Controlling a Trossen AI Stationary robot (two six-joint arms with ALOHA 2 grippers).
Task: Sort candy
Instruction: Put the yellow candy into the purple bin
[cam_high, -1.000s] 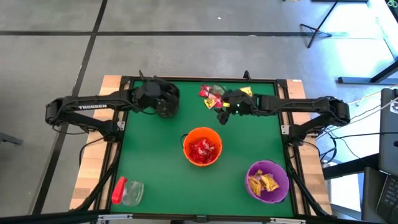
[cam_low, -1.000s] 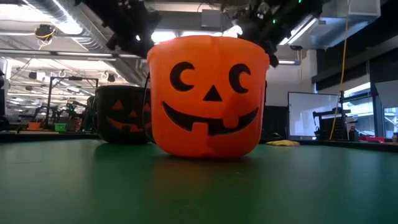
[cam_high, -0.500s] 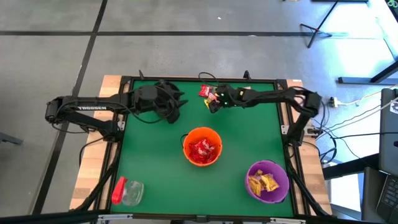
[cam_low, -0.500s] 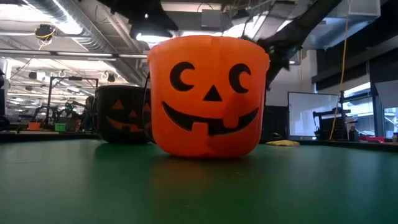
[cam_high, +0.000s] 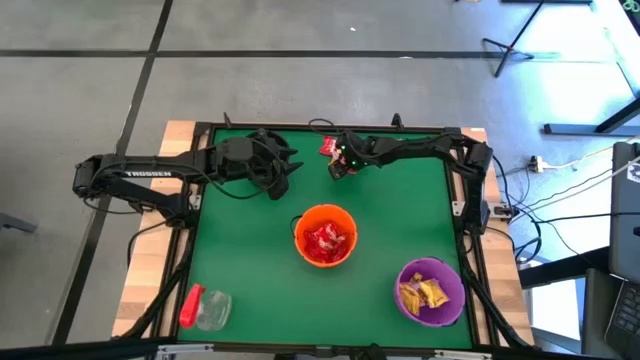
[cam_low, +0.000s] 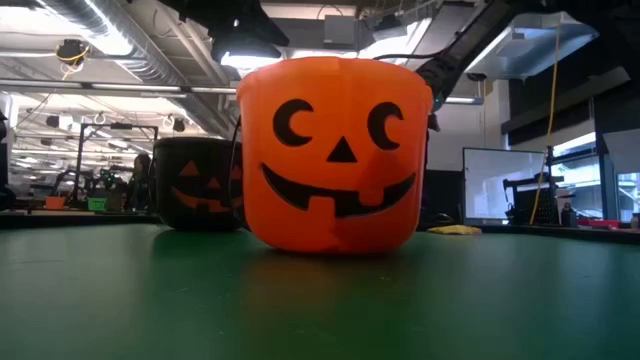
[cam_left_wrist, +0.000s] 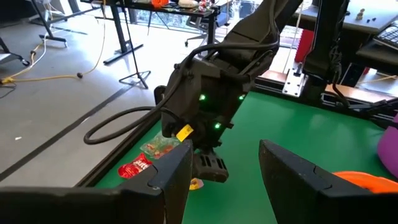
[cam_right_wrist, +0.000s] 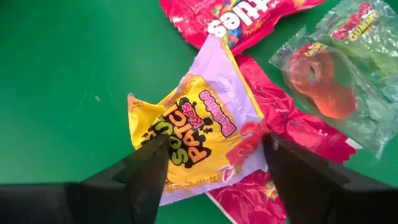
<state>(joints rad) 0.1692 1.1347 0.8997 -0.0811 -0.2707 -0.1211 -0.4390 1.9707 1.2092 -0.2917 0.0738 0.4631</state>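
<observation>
While the left gripper (cam_left_wrist: 217, 171) waits released nearby, the right gripper (cam_right_wrist: 214, 165), jaws spread, straddles the yellow candy packet (cam_right_wrist: 193, 127) lying flat on the counter (cam_right_wrist: 68, 68) directly beneath.

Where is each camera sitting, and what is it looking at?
High view: above, straight down on the green table, both arms, orange bucket, purple bucket.
Low view: at tabletop height, facing the orange bucket; arm links cross above.
Left wrist view: on the left arm, toward the right gripper; own open jaws below.
Right wrist view: over a yellow candy; own open jaws straddle it.
Shared: high and low both show the orange bucket.
</observation>
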